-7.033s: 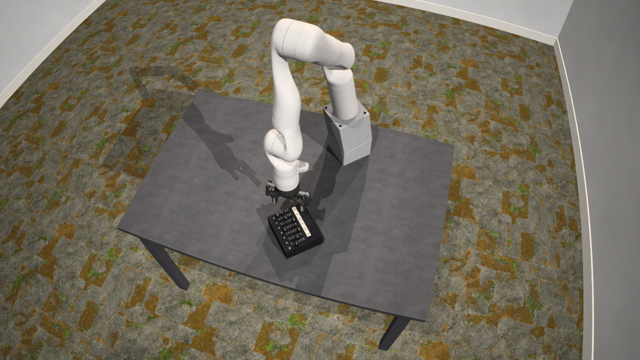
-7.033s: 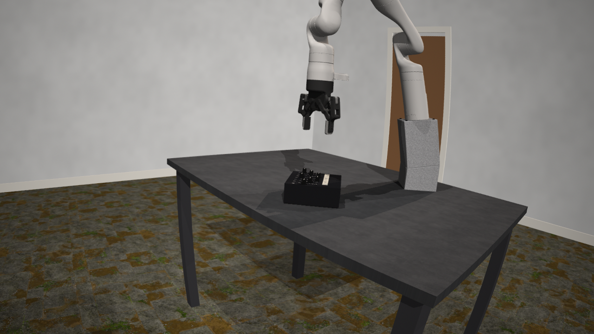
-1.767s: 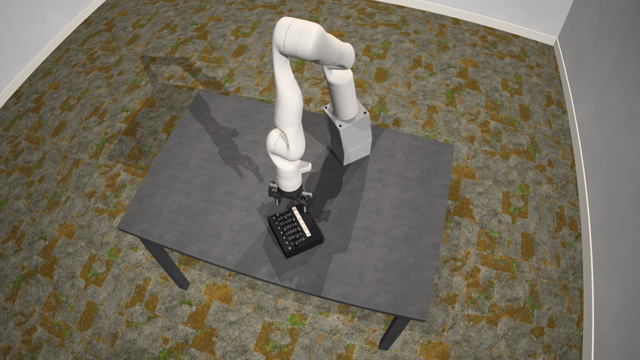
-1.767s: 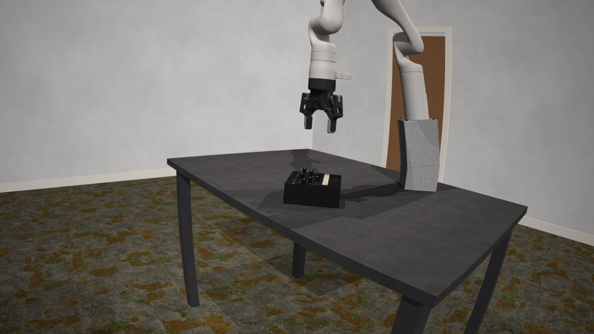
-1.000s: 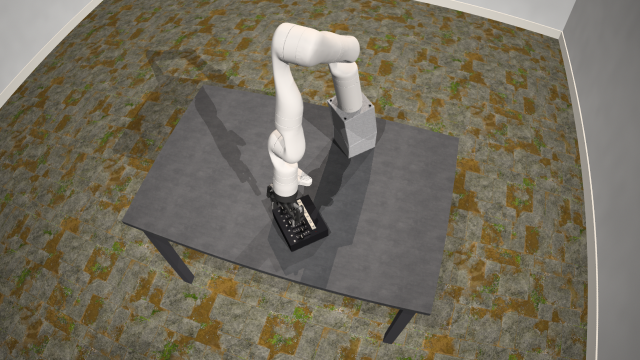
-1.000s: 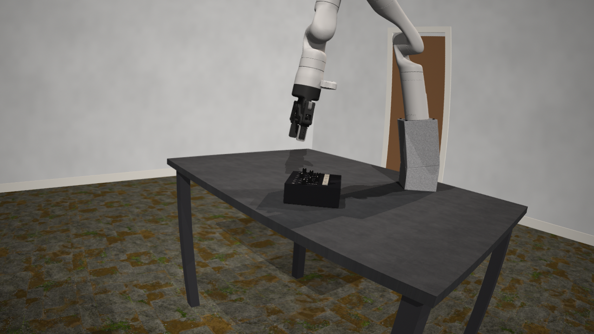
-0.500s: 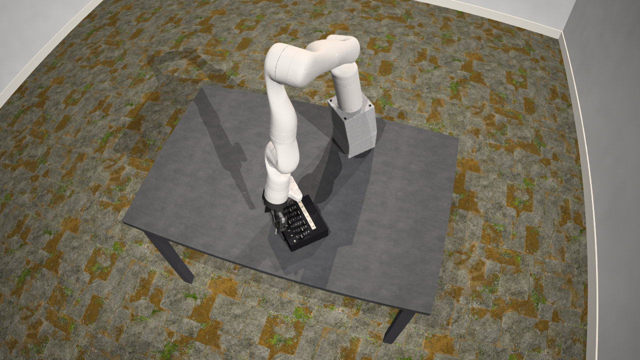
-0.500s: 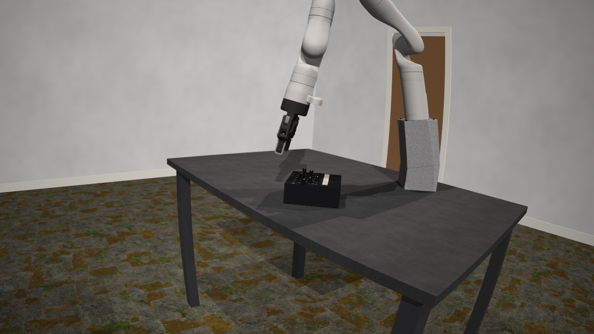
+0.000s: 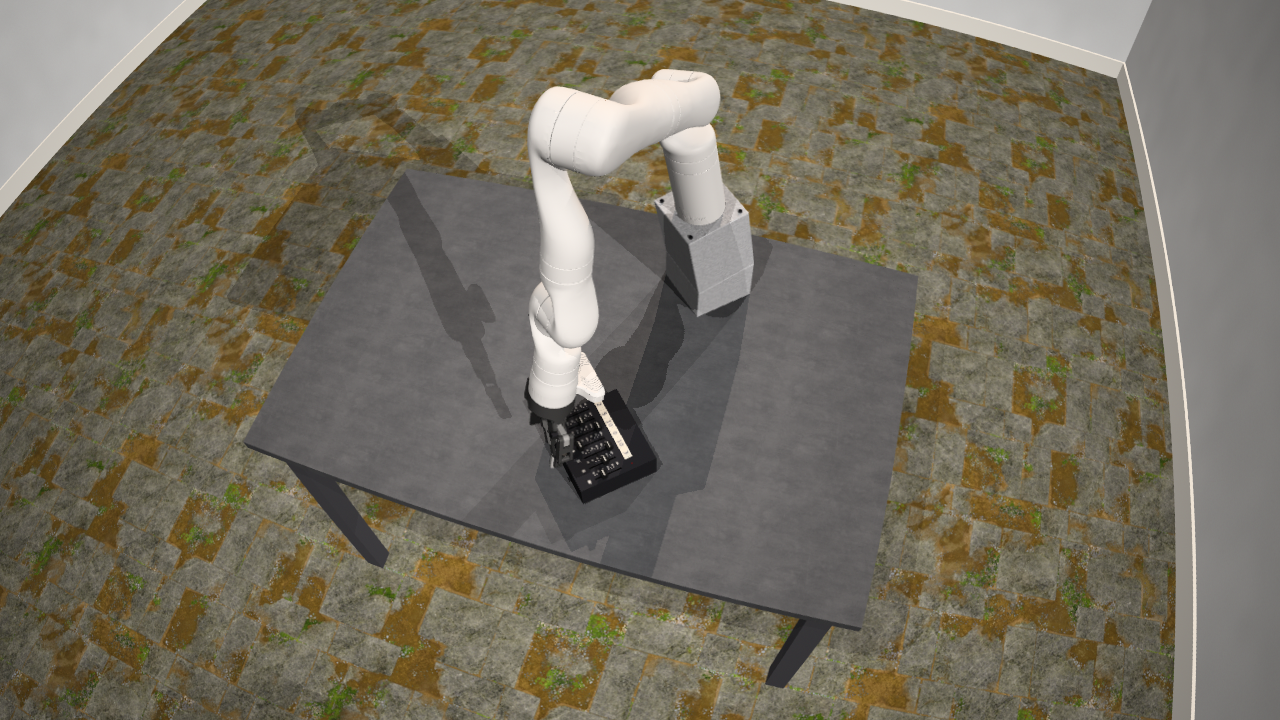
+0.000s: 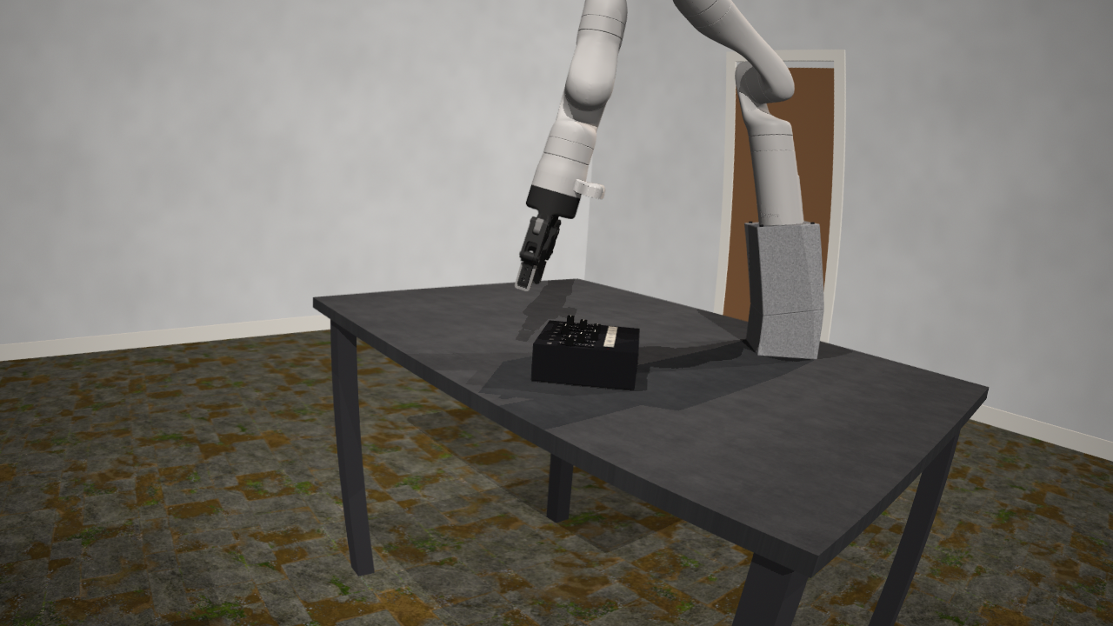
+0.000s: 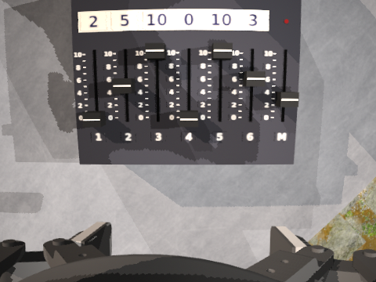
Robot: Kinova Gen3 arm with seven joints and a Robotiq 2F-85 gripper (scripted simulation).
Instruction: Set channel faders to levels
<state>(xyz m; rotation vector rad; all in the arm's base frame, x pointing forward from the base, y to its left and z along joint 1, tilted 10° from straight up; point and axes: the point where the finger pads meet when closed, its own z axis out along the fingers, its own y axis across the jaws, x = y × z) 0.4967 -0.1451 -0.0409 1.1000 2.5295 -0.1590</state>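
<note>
Currently claw (image 10: pixel 527 282) released, empty, hovering above lighting desk (image 10: pixel 585 364). Approach step; faders 1 (image 11: pixel 92 118) and 6 (image 11: pixel 255 78) ahead look off-level, need nudging.

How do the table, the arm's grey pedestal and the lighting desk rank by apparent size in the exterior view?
1. Table, by far the largest.
2. Grey pedestal, taller than the desk.
3. Lighting desk, low and boxy.
The pedestal stands farther from the camera than the desk, yet looks bigger, so the ranking holds.
</note>
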